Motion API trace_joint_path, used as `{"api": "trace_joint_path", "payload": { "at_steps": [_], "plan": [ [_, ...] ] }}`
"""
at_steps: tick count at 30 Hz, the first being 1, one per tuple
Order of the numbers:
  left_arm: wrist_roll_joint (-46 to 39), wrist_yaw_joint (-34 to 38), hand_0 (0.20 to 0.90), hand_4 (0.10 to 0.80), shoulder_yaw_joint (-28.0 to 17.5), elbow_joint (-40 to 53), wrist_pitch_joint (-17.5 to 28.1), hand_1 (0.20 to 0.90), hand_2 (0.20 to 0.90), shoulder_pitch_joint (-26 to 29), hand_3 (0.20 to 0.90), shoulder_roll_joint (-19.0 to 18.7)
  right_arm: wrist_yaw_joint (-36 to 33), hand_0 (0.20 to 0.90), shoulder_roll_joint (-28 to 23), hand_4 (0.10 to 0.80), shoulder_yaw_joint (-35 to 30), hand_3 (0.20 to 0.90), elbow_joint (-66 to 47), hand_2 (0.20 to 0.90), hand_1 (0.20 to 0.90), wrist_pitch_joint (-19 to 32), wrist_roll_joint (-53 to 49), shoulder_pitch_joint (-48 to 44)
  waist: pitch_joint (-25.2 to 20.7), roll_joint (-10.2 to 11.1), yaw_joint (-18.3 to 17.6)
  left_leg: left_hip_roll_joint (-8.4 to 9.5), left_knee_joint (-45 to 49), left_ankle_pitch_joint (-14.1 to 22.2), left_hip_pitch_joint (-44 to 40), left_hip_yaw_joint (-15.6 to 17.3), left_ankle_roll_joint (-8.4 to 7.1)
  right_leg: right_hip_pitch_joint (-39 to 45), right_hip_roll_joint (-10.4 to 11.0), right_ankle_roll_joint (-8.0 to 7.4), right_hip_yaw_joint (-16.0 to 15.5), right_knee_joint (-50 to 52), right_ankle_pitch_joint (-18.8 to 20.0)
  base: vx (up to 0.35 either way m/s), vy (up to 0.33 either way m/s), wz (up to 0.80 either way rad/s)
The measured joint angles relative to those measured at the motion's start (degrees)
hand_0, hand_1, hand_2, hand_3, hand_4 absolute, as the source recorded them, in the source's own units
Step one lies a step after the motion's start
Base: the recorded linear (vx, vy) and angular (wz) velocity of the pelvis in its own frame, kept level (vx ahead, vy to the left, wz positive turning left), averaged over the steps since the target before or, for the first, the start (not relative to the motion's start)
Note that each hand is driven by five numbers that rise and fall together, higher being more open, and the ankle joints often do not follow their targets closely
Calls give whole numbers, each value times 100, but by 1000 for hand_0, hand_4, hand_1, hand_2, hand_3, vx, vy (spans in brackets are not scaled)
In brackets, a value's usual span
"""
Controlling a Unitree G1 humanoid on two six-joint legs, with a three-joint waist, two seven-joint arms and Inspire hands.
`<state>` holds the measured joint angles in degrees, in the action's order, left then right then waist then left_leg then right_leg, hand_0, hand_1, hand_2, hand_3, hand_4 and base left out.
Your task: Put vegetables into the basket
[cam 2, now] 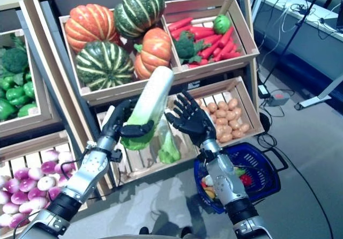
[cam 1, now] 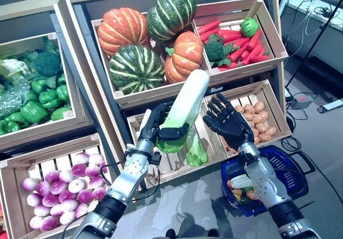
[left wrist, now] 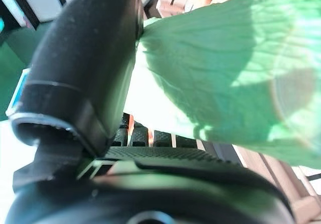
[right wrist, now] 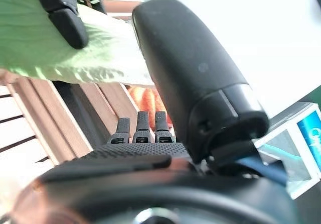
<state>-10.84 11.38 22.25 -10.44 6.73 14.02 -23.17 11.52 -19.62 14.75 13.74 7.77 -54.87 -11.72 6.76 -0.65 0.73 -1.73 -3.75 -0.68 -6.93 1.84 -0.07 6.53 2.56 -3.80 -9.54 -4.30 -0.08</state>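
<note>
Left eye view: left hand (cam 1: 158, 125) raised in front of the lower middle crate (cam 1: 161, 166), fingers and thumb curled round the leafy green end of a long white-and-green cabbage (cam 1: 186, 107), which tilts up toward the pumpkins (cam 1: 144, 40). Right hand (cam 1: 229, 122) just beside the cabbage, palm facing it, fingers spread and straight, holding nothing. Blue basket (cam 1: 289, 166) sits on the floor below the right forearm, well below the cabbage, some vegetables already inside.
</note>
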Motion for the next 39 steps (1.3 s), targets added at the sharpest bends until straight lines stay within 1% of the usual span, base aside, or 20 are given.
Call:
{"api": "trace_joint_path", "payload": {
  "at_steps": [8,11,13,16,20,30,31,32,33,34,39],
  "plan": [
    [490,-42,300,400,260,159,76,300,300,20,300,-50,94,900,18,800,57,900,12,900,900,-2,-428,-145,-55,91,26,0,-64,-4,-62,9,-3,55,-7,-1,15,-74,23,8,-2,-1],
    [805,-16,300,400,270,159,204,300,300,20,300,-149,96,900,20,800,57,900,12,900,900,-2,-465,-167,-57,95,27,-1,-77,-4,-98,9,-3,85,-9,-2,19,-76,22,0,0,0],
    [984,0,300,400,300,191,256,300,300,21,300,-248,117,900,26,800,70,900,12,900,900,-2,-677,-183,-57,95,28,-2,-80,-4,-105,8,-3,91,-9,-2,20,-76,22,0,0,0],
    [1050,34,300,400,424,250,324,300,300,22,300,-312,199,900,37,800,82,900,12,900,900,-2,-1032,-231,-58,96,38,-1,-80,-7,-110,7,-2,97,-9,-3,20,-76,23,0,0,0],
    [1061,69,300,400,443,250,471,300,300,24,300,-313,370,900,65,800,82,900,11,900,900,-2,-1317,-265,-59,97,45,-1,-80,-9,-114,6,-3,101,-11,-3,21,-76,24,0,0,0],
    [1123,130,300,400,522,250,755,300,300,40,300,-377,439,900,60,800,57,900,12,900,900,2,-1571,-399,-61,100,54,-1,-80,-18,-112,1,-6,103,-10,-3,19,-77,24,-11,-1,0],
    [1123,130,300,400,536,250,759,300,300,40,300,-381,440,660,58,640,57,660,12,660,660,2,-1583,-398,-61,99,53,-2,-89,-18,-115,0,-6,103,-11,-3,17,-77,24,0,0,0],
    [1123,142,300,400,575,250,779,300,300,42,300,-391,440,364,54,442,50,364,13,364,364,2,-1588,-399,-61,100,54,-2,-99,-30,-114,-5,-6,101,-11,-3,14,-77,24,0,0,0],
    [1122,159,300,400,613,250,790,300,300,50,300,-400,440,300,50,400,46,300,18,300,300,3,-1623,-402,-61,100,57,-1,-101,-37,-113,-11,-6,99,-11,-2,11,-77,25,-52,5,2],
    [1122,173,300,400,642,250,809,300,300,54,300,-403,448,300,52,400,46,300,30,300,300,4,-1774,-402,-62,100,60,-1,-106,-38,-114,-13,-7,99,-13,-3,9,-77,24,0,0,0],
    [1119,177,300,400,766,250,852,300,300,123,300,-419,568,300,44,400,38,300,172,300,300,151,-1789,-425,-62,99,85,-1,-107,-42,-112,-17,-7,98,-12,-2,5,-78,25,0,0,0]
  ]
}}
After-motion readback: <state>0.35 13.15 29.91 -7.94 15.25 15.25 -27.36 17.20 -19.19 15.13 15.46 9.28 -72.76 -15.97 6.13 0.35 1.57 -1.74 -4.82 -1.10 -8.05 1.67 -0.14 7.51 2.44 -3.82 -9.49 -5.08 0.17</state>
